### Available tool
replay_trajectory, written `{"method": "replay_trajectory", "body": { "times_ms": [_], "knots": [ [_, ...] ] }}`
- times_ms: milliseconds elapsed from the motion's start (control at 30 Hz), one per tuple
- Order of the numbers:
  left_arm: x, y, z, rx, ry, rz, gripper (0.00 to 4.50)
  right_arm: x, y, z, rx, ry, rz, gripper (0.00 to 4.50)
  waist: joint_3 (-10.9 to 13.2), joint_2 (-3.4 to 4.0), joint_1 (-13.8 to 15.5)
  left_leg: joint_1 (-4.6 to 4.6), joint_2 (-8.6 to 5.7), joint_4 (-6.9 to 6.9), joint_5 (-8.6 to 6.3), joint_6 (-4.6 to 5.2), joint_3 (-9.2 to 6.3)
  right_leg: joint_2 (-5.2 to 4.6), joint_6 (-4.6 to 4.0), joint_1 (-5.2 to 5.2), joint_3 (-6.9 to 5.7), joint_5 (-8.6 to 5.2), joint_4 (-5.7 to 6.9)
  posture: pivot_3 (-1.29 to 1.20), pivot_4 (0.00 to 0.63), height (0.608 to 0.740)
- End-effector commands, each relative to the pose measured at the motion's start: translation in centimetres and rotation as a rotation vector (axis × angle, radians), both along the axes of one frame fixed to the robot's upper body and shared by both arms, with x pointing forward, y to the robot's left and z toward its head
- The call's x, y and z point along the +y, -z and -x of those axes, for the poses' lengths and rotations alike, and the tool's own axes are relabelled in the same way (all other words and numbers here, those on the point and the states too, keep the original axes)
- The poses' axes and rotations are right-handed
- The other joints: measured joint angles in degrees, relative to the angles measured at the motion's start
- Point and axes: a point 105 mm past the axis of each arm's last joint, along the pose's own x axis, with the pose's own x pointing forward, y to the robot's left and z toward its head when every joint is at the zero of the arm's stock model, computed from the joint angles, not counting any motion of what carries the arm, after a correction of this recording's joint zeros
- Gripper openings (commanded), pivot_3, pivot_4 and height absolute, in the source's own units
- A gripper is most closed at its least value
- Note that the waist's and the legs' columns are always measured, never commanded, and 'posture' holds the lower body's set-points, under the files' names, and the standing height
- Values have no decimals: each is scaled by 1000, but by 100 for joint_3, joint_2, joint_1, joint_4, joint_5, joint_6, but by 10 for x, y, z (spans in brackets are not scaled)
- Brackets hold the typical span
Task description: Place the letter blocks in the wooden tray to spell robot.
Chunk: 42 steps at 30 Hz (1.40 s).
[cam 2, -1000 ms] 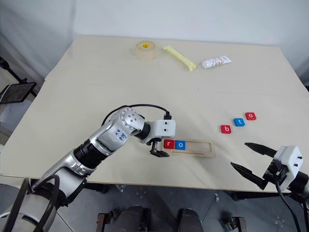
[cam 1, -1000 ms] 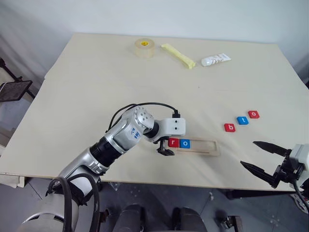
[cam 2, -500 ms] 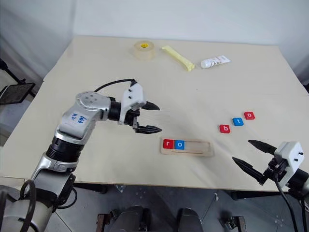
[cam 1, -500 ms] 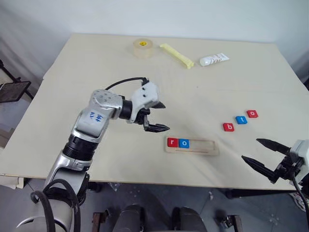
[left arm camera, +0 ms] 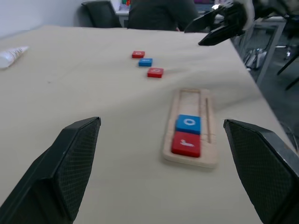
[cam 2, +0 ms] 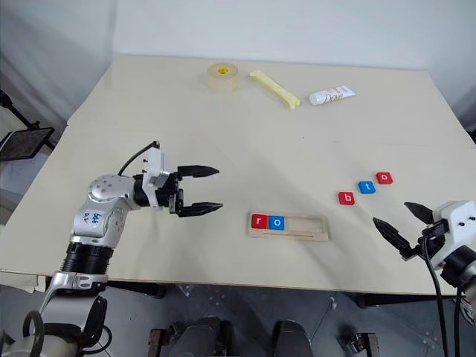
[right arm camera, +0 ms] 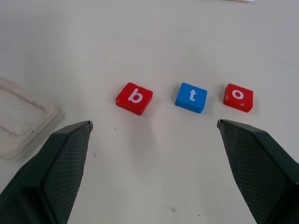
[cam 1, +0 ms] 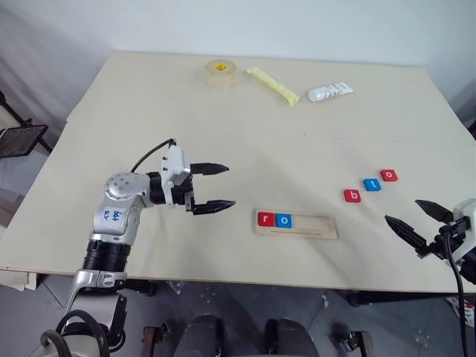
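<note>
- Since a second ago we see the left end effector [cam 1: 212,187] pulled away from the wooden tray [cam 1: 296,224], where it hung over the near-left end; it is now well to the left of the tray, above bare table [cam 1: 149,111].
- We see the right end effector [cam 1: 419,224] shifted a little to the right along the near edge over the same second.
- We find the tray unmoved: a long, narrow pale-wood strip with rounded ends and a shallow groove, lying left to right near the table's near edge.
- Two tiles sit in its left end, touching: a red r [cam 1: 265,219] at the very end and a blue o [cam 1: 283,220] just to its right. We see the remaining groove bare.
- Three loose tiles lie in a slanted row to the right of the tray and farther back: a red b [right arm camera: 134,98], a blue t [right arm camera: 191,97] and a red o [right arm camera: 238,97], each apart from its neighbour.
- We see the left end effector level, its fingers pointing right toward the tray, spread wide and empty.
- We see the right end effector at the near right corner, pointing toward the loose tiles, fingers likewise spread and grasping nothing.
</note>
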Motion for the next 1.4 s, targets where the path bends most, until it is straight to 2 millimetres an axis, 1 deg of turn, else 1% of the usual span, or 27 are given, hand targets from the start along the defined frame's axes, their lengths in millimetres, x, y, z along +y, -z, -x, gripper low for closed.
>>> {"method": "replay_trajectory", "body": {
  "times_ms": [33,133,200,333,467,800,1100,1300,1400],
  "knots": [
    [13,21,7,-15,36,-13,4477,-5,-20,7,11,-23,26,4500,-1,3,-4,5,-1,-3,0,0,2,0,0,2,-1,0,0,0,150,740],
    [16,29,7,-46,60,-14,4477,-11,-19,15,38,-30,58,4500,0,0,14,7,4,-4,0,-1,2,3,0,2,-5,0,-1,0,150,740],
    [15,30,8,-62,79,-2,4477,-14,-18,19,53,-34,61,4500,0,0,16,7,1,-3,0,-1,2,3,0,4,-5,0,-2,0,150,740],
    [13,37,6,-97,99,-11,4477,-16,-18,20,55,-40,60,4500,0,0,-1,7,-3,-3,0,1,4,1,3,4,-9,2,-1,0,150,740],
    [11,42,13,-93,160,-21,4477,-13,-17,18,54,-55,56,4500,0,0,-11,7,0,-4,0,1,5,1,3,2,-17,2,0,0,150,740],
    [10,35,12,-91,155,12,4477,-10,-18,17,46,-66,34,4500,0,0,1,7,-1,-3,0,2,4,0,4,4,-16,2,0,0,150,740],
    [9,35,13,-88,154,20,4477,-5,-17,18,51,-78,21,4500,0,0,-6,7,-1,-3,0,2,4,0,4,3,-16,2,0,0,150,740],
    [8,34,14,-90,157,29,4477,10,-16,7,38,-62,-15,4500,0,0,-12,8,0,-3,1,1,4,0,4,3,-15,2,0,0,150,740],
    [6,34,15,-89,149,39,4477,22,-14,-13,0,-4,-56,4500,0,0,-29,8,0,-3,1,1,4,0,4,2,-13,2,1,0,150,740]
  ]
}}
